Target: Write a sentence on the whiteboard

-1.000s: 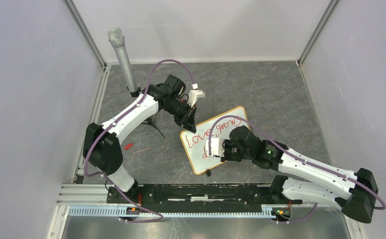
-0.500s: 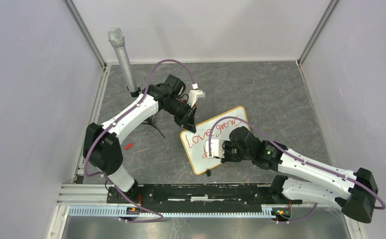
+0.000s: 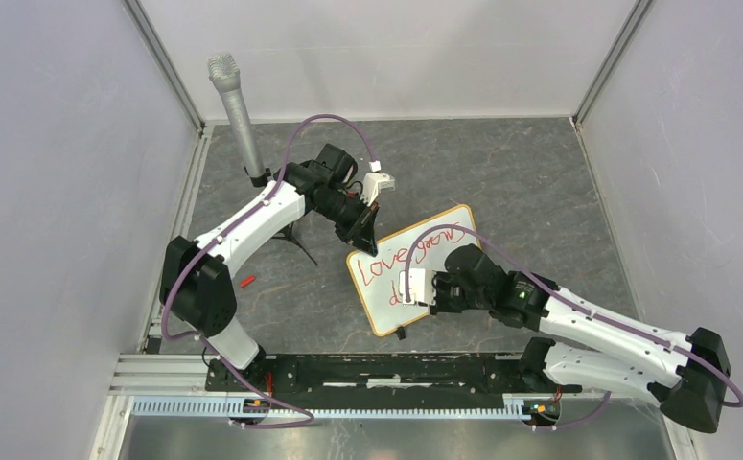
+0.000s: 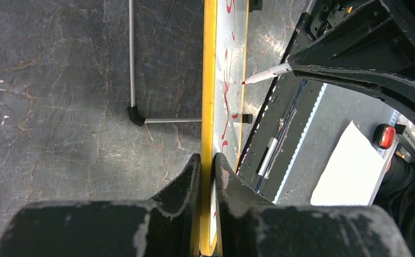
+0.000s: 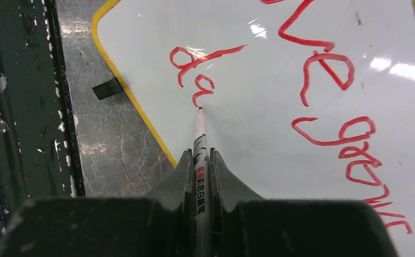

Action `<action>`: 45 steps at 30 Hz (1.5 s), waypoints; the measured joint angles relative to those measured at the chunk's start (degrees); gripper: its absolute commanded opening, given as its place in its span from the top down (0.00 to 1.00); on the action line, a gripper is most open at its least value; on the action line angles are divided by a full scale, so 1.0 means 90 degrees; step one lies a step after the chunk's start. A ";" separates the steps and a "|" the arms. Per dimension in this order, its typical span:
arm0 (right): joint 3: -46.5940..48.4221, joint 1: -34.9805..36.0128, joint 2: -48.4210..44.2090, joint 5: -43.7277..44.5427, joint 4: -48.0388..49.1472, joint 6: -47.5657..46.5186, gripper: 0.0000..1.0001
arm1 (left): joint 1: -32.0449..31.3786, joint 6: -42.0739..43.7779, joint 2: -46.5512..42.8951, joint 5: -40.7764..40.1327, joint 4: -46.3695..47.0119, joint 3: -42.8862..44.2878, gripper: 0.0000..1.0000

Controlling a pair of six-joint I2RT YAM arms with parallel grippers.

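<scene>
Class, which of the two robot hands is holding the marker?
The right hand: it grips the marker, its tip at the whiteboard. The left hand clamps the whiteboard's edge instead.

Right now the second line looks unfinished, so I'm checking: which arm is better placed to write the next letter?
Right: the right gripper holds the marker, tip on the whiteboard where the sentence stops. The left gripper is clamped on the whiteboard's frame, steadying it.

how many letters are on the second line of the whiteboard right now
2: a d near the whiteboard frame's corner, and an a just after it, where the marker tip sits. None seem hidden.
</scene>
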 measured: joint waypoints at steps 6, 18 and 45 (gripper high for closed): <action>0.0155 -0.0012 -0.0051 0.0000 0.0000 0.0002 1.00 | 0.0000 0.0000 0.0000 0.0000 0.0000 0.0000 0.98; 0.0155 -0.0012 0.0066 0.0369 0.0075 0.0046 1.00 | 0.0000 0.0000 0.0000 0.0000 0.0000 -0.0002 0.98; 0.0102 -0.0085 0.0041 0.0253 -0.0117 -0.0051 1.00 | 0.0000 0.0000 0.0000 0.0000 0.0002 -0.0005 0.97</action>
